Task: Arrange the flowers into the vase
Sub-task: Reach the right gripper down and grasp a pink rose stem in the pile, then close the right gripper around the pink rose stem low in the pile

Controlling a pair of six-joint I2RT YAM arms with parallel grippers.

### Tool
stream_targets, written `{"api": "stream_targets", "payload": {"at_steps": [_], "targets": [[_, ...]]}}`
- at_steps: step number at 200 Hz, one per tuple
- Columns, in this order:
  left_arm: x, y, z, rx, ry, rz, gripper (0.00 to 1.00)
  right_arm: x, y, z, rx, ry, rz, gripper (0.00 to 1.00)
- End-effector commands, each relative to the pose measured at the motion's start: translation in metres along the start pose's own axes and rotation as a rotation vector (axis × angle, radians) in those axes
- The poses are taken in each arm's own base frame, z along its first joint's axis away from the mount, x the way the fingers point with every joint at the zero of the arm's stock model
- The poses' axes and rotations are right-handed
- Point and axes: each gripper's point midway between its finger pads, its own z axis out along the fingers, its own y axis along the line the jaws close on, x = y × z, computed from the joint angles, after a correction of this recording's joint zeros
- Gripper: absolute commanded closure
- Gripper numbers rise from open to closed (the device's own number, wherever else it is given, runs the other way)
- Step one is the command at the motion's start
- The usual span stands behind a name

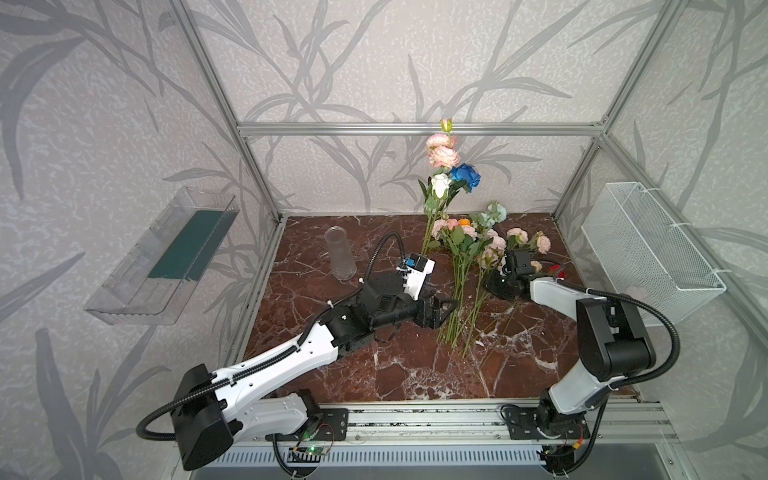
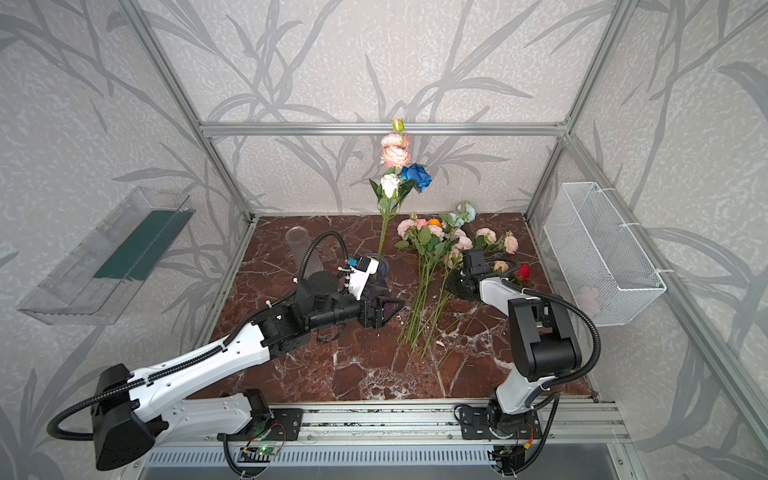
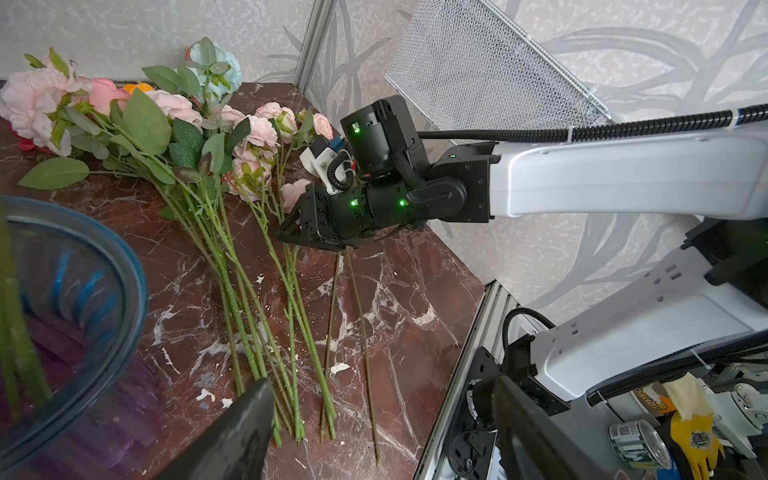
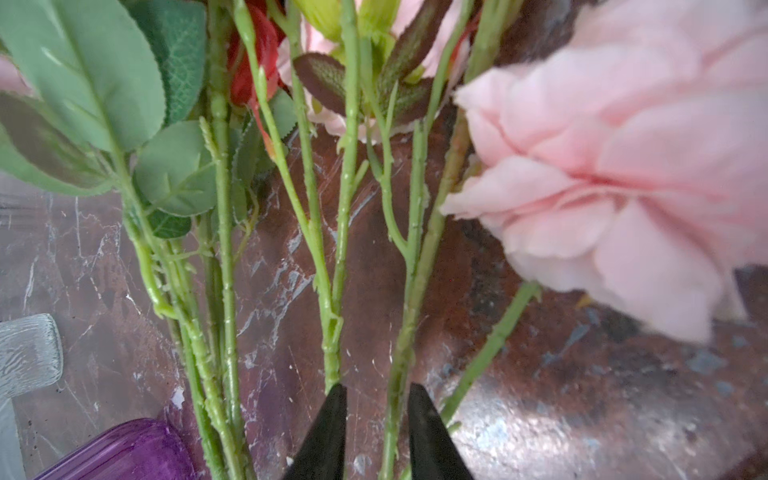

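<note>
many flowers (image 1: 461, 266) lie on the counter (image 1: 415, 374) in both top views, stems pointing toward the robot, with the right tool (image 1: 496, 286) nearest them.

left wrist: the left tool (image 3: 382, 380) is spread wide, just beside the vase (image 3: 104, 266).

right wrist: the right tool (image 4: 376, 415) is slightly parted. one stem (image 4: 409, 316) runs between its tips, unpinched.

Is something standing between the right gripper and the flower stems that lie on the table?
Nothing visible does. In the right wrist view the right gripper is already at the flowers. Its jaws stand a little apart, and one green stem runs straight into the gap between them.
</note>
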Motion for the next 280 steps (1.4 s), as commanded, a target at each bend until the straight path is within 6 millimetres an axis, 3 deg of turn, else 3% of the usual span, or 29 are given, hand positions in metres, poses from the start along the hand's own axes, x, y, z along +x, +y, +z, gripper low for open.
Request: {"api": "stream_targets", "payload": {"at_steps": [1, 22, 36, 71, 123, 163, 219, 249, 280], "targets": [[-0.011, -0.009, -0.001, 0.02, -0.025, 0.011, 0.17, -0.002, -0.008, 0.013, 0.037, 0.013, 0.017, 0.72], [-0.012, -0.008, -0.002, 0.013, -0.028, 0.017, 0.17, -0.004, -0.007, 0.019, 0.039, 0.023, 0.022, 0.74], [-0.012, -0.007, -0.003, 0.007, -0.03, 0.021, 0.17, -0.006, -0.005, 0.02, 0.028, 0.019, 0.025, 0.8], [-0.014, -0.006, -0.004, 0.002, -0.037, 0.026, 0.17, -0.011, 0.003, 0.003, 0.002, -0.022, 0.022, 0.96], [-0.014, -0.008, -0.005, 0.009, -0.038, 0.026, 0.17, -0.027, 0.027, -0.065, -0.062, -0.154, -0.031, 0.99], [-0.016, -0.008, -0.007, 0.001, -0.047, 0.036, 0.17, -0.024, 0.039, -0.092, -0.103, -0.178, -0.081, 0.99], [-0.015, -0.007, -0.007, -0.006, -0.045, 0.041, 0.17, -0.012, 0.046, -0.095, -0.055, -0.163, -0.227, 0.94], [-0.015, -0.007, -0.006, -0.006, -0.043, 0.042, 0.17, -0.005, 0.049, -0.083, -0.067, -0.122, -0.247, 0.94], [-0.014, -0.007, -0.006, -0.008, -0.042, 0.043, 0.17, 0.004, 0.051, -0.072, -0.09, -0.074, -0.267, 0.76]]}}
